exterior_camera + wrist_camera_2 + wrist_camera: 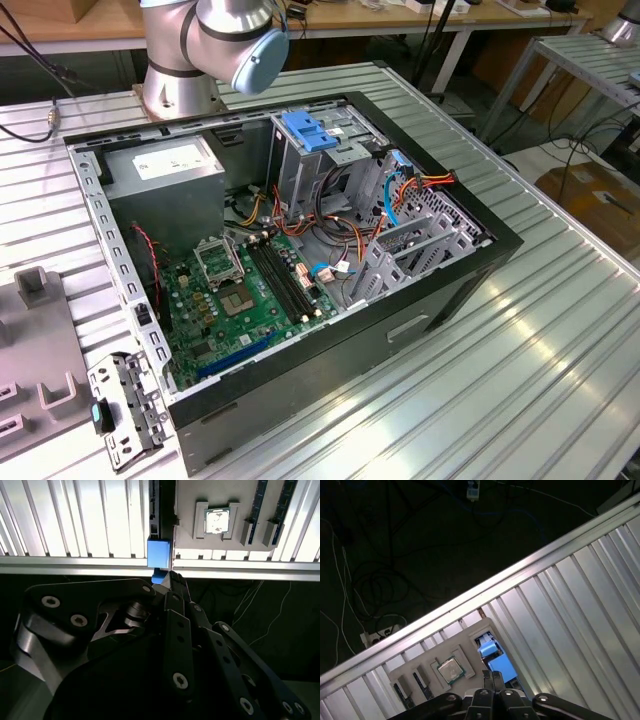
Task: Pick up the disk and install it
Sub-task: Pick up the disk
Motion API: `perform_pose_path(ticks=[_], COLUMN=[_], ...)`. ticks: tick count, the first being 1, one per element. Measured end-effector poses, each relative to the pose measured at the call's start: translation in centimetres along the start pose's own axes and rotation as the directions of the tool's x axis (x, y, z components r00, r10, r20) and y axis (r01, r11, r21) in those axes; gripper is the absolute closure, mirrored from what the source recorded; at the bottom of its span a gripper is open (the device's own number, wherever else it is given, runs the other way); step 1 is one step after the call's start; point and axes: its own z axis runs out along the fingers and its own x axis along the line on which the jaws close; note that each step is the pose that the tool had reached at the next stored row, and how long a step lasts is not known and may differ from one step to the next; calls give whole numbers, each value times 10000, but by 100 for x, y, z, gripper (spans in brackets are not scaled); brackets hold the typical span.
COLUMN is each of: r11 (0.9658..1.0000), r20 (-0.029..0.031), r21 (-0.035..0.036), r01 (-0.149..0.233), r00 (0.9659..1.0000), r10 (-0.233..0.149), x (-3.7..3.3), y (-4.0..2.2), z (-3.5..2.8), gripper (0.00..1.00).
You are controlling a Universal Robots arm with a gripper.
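Observation:
The disk (128,412) stands on its edge at the near left corner of the table, beside a grey tray (35,375); it is outside the exterior view, with a blue handle at one end. In the second wrist view I look down on it edge-on: a thin dark strip ending in the bright blue handle (159,553) (501,669). My gripper (170,579) (493,676) hangs well above that handle, black fingers drawn together at the tips with nothing between them. It does not touch the disk.
An open computer case (300,250) fills the table's middle, with a motherboard, cables, a silver cage and its light-blue latch (306,131). The grey tray (185,515) carries a processor chip (216,521) and memory sticks. The table edge and a dark floor with cables lie just past the disk.

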Motion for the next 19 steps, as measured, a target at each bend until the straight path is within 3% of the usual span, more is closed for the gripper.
perform_pose_path(ticks=[12, 16, 19], r11=[10000, 9992, 9956], r20=[-1, -18, -41], r21=[-1, -4, -10], r01=[19, 406, 932], r00=[10000, 9992, 9956], r10=[-19, -406, -932], x=[0, 0, 0], y=[0, 0, 0], z=[0, 0, 0], gripper=[89, 89, 89])
